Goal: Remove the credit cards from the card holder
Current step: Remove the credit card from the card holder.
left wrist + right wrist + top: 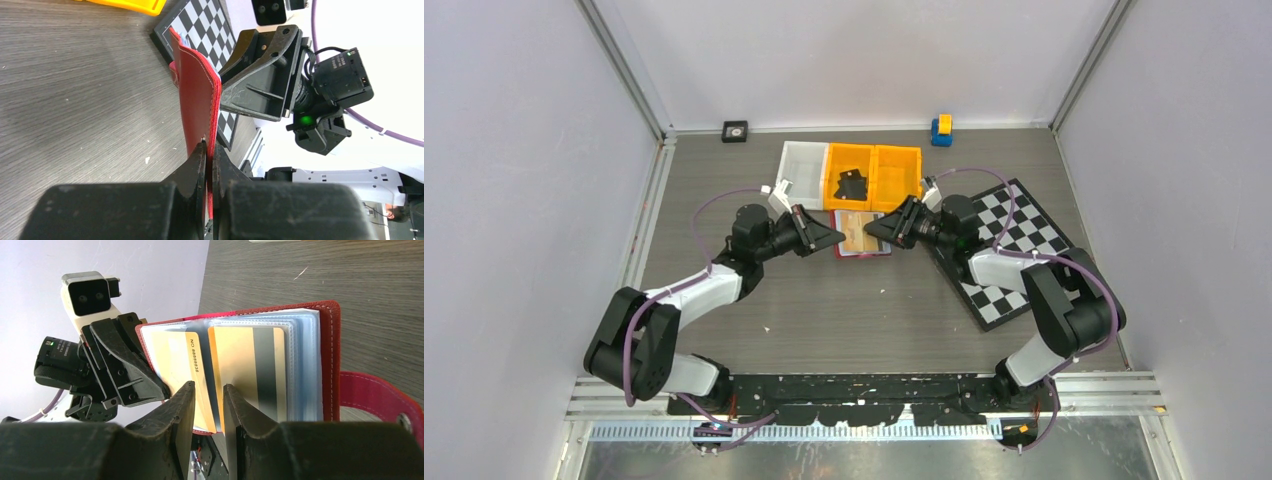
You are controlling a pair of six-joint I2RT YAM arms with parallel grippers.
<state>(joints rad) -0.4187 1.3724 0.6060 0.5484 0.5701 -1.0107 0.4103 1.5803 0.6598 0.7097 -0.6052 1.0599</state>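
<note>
Red card holder [200, 95] clenched in L tool [210, 150]; R tool [208, 387] at credit cards [240, 360], grip unclear; orange bins [898, 178] & chessboard [1024, 215] nearby.

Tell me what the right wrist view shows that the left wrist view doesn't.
Only right wrist: the card holder seen from inside, with its clear sleeves, two credit cards in them, one numbered and one striped, the snap tab, and the right gripper, jaws apart at the cards' lower edge. Only left wrist: the left gripper pinching the red cover edge-on, with the chequered board behind. Both: the card holder, the opposite gripper, the table.
</note>
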